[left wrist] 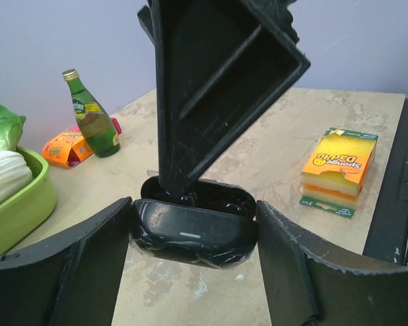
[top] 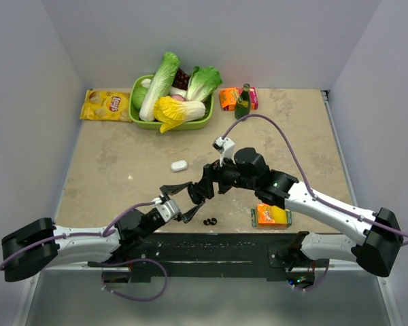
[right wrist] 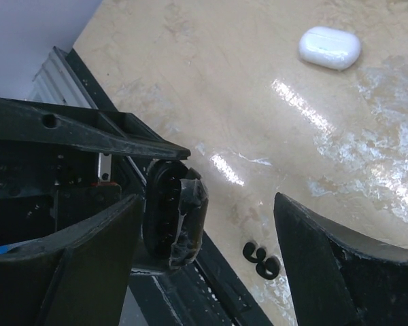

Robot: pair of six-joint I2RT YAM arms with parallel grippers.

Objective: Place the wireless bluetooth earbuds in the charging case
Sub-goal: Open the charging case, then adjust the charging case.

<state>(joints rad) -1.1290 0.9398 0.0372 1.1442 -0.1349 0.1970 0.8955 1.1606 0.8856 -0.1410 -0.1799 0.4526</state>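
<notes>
Now, left tool (left wrist: 194, 238): closed on the black charging case (left wrist: 194, 227), whose lid is open.
Right tool (right wrist: 204, 231): spread wide, gripping nothing; one finger (left wrist: 211, 88) dips toward the case's open mouth.
Black earbuds (top: 209, 221): two, side by side on the counter (top: 122, 170), nearer than the tools and just right of them.
White case (top: 179, 165): closed, farther out.
Far edge: green basket (top: 190, 125), chips bag (top: 105, 105), bottle (top: 243, 102).
Right: sponge pack (top: 272, 215).
Room: pale walls.
</notes>
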